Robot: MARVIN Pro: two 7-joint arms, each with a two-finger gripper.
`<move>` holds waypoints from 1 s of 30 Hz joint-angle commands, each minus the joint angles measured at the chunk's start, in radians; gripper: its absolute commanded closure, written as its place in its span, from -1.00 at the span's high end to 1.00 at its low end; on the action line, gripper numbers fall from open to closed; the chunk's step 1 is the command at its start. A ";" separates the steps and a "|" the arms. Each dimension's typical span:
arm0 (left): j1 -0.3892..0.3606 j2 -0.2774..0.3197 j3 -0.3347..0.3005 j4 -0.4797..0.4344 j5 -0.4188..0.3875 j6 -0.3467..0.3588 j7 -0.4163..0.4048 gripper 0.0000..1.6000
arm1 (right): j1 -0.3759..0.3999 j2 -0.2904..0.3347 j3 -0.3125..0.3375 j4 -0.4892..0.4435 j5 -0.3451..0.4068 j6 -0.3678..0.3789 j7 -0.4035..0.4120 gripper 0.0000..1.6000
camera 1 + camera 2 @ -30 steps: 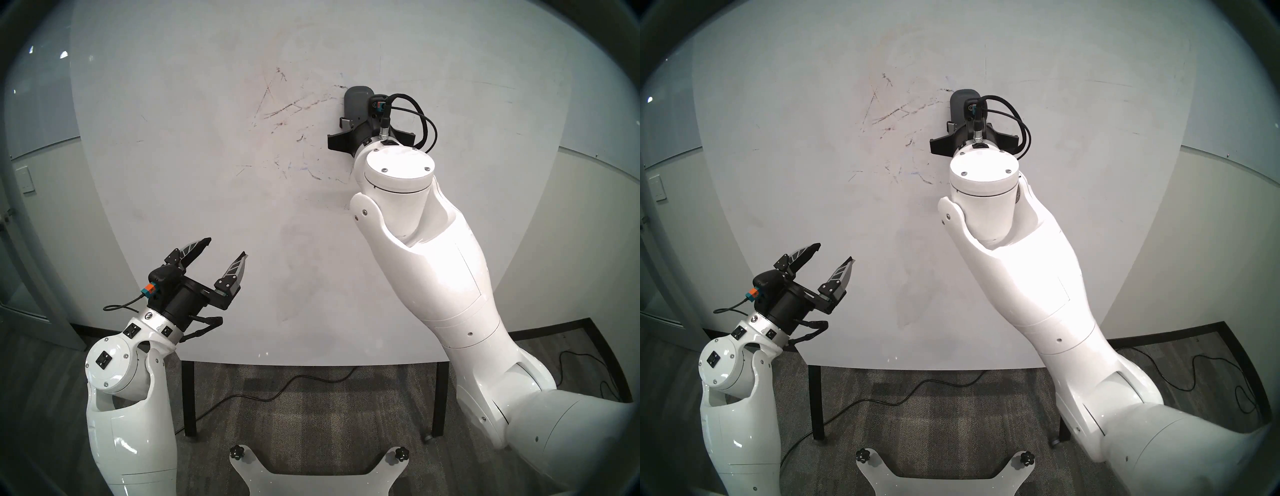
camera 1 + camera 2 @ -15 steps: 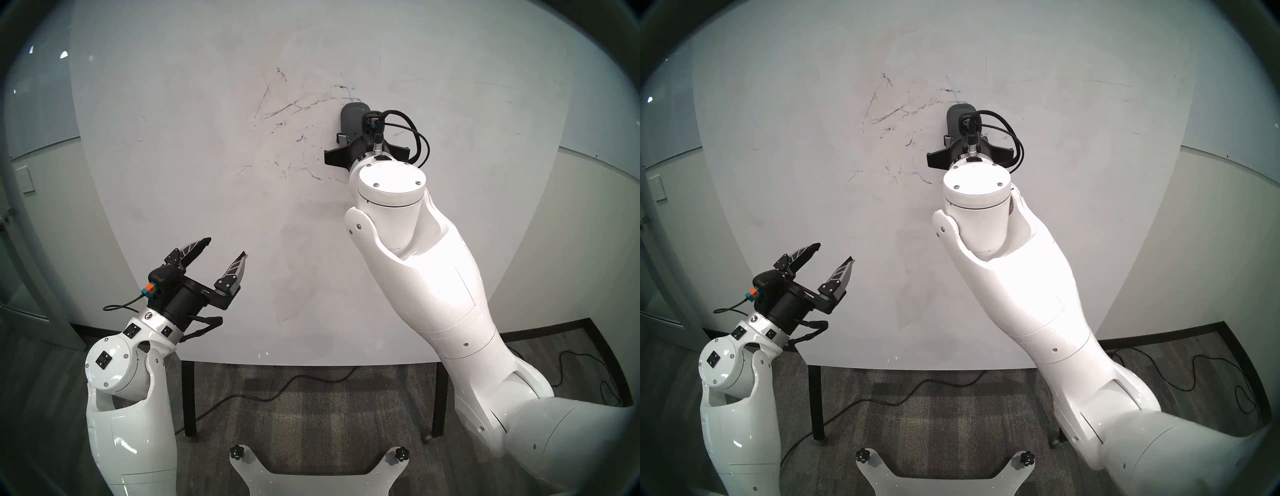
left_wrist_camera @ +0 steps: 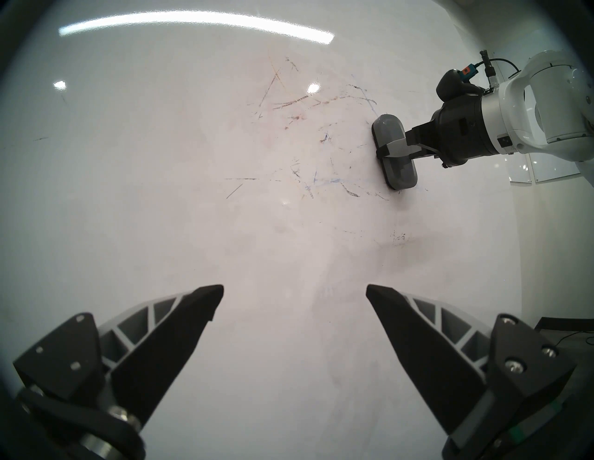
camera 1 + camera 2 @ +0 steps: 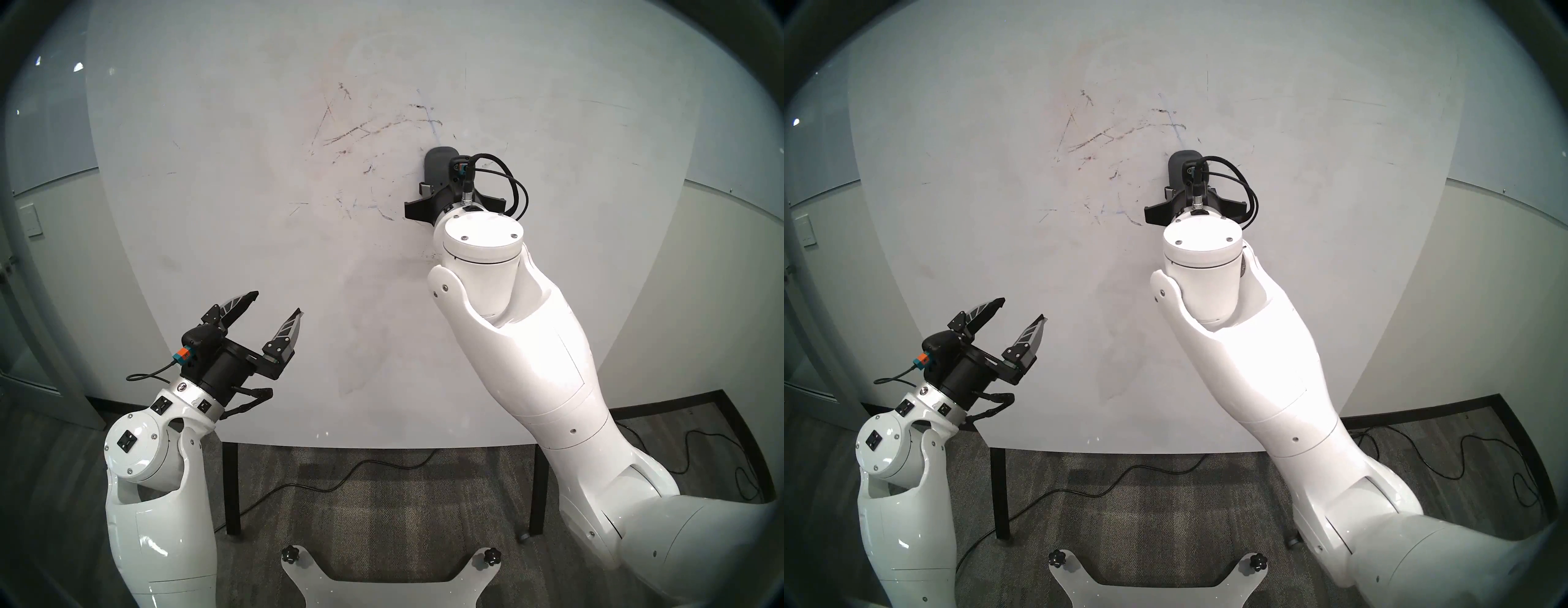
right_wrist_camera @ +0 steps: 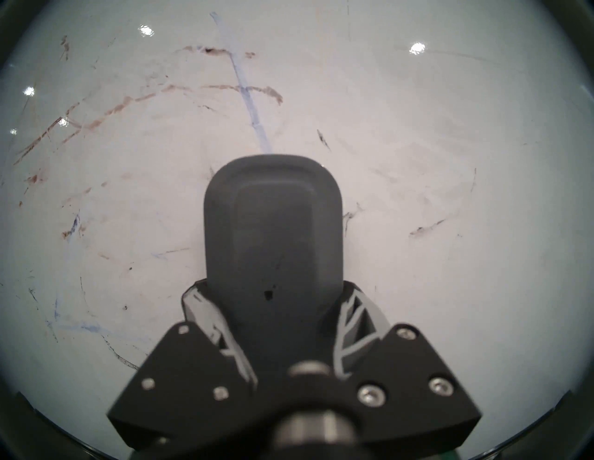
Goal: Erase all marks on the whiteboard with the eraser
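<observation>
- Two arms are ours in this scene, both in front of the whiteboard (image 4: 212, 170); it stands upright on black legs (image 4: 231, 488) over a grey carpet (image 4: 382, 509)
- Our right gripper (image 3: 393, 151) is clamped on the eraser (image 4: 439, 163); one finger shows on each side of its dark grey body in the right wrist view, and the pad lies flat against the board with its long side upright
- The eraser (image 3: 393, 151) sits at the right edge of the scribbled patch, with most of the marks (image 4: 360, 131) to its left and above it
- A blue line (image 5: 249, 96) runs down the board and ends just above the eraser's top edge (image 5: 273, 160); reddish-brown streaks (image 5: 96, 115) cross it and spread off to the left
- Fainter dark scratches (image 3: 350, 192) lie low on the board, beside the eraser's lower end; more smudged residue (image 4: 352, 382) shows further down
- Our left gripper (image 4: 278, 305) hangs low and well apart from the marks, its fingers spread wide and nothing between them; it points toward the board without touching it
- A black cable (image 4: 331, 484) trails across the carpet under the board
</observation>
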 commanded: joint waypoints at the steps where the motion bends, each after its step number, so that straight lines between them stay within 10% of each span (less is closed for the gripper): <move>1: -0.001 -0.001 0.002 -0.021 -0.006 -0.001 0.001 1.00 | 0.053 0.031 -0.023 0.003 -0.021 0.028 0.029 -1.00; 30: -0.003 0.000 0.002 -0.017 -0.005 -0.003 -0.001 1.00 | 0.188 0.025 -0.011 0.022 -0.071 0.043 0.099 -1.00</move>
